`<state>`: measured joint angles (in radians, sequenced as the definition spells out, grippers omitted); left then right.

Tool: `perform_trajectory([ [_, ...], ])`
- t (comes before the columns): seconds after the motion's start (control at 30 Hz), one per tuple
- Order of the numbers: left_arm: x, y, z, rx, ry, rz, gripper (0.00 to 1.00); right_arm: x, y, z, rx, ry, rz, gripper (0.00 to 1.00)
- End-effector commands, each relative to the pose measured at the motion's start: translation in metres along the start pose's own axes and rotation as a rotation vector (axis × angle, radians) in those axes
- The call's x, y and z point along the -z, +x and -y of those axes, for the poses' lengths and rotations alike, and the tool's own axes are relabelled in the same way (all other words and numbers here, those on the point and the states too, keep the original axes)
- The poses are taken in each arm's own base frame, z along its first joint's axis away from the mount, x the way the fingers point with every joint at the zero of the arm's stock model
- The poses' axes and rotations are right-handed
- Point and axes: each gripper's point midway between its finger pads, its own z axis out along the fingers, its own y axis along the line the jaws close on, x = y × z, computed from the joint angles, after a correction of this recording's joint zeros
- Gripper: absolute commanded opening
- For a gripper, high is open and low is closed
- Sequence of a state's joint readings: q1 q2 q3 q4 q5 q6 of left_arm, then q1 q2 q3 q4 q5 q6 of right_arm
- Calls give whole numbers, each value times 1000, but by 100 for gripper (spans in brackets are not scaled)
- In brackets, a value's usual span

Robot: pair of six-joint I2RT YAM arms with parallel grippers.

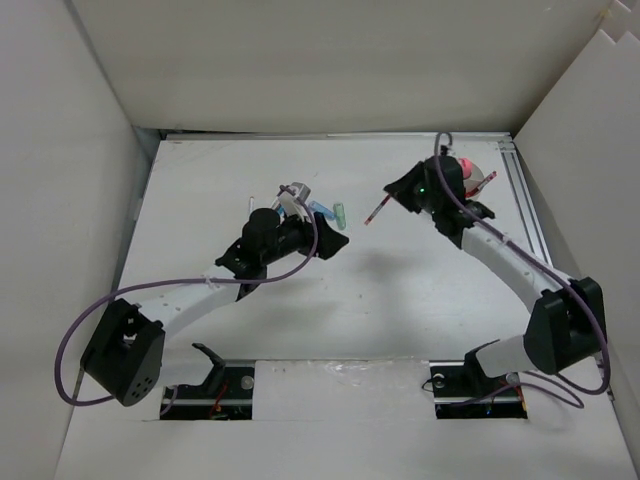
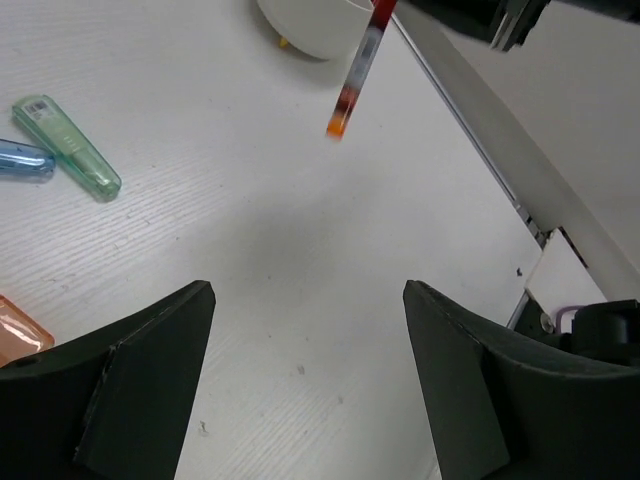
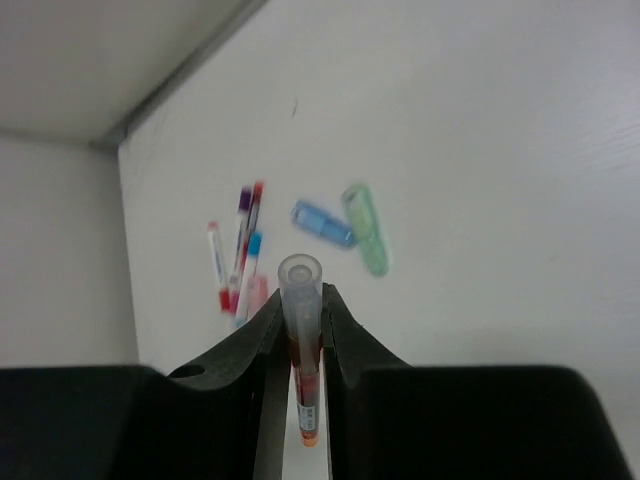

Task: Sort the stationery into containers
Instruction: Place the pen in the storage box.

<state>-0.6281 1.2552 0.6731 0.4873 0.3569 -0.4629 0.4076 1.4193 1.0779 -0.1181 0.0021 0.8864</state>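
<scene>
My right gripper (image 3: pixel 300 300) is shut on a red pen (image 3: pixel 303 350) with a clear cap. It holds the pen tilted above the table, and the pen (image 1: pixel 378 210) hangs left of the white cup (image 1: pixel 485 182). Something pink shows inside the cup. My left gripper (image 2: pixel 307 292) is open and has nothing between its fingers, over bare table. In its view the held pen (image 2: pixel 355 75) hangs in front of the cup (image 2: pixel 310 25). Several loose pens (image 3: pixel 238 255) lie in a cluster at the back left. In the top view my left gripper (image 1: pixel 332 238) is just right of them.
A green cap-like piece (image 2: pixel 70 145) and a blue one (image 2: pixel 20 160) lie side by side at the left of my left gripper's view. An orange-pink piece (image 2: pixel 15 335) sits at that view's left edge. White walls enclose the table, and a metal rail (image 1: pixel 520 200) runs along the right side.
</scene>
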Motion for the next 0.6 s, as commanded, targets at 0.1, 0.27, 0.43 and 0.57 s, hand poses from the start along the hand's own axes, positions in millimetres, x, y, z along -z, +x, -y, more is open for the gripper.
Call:
perform_trajectory([
  [0.1,3,-10,-12,-30,-66,68,71,56,-170,85,-171,447,642,2],
  [0.27,5,-4,-23,-62,-101,68,71,88,-229,154,-271,665,863,2],
  [0.43,7,-2,-28,-74,-125,70,71,85,-252,193,-259,832,931,2],
  [0.57,9,-2,-29,-61,-137,70,71,73,-259,203,-232,899,947,2],
])
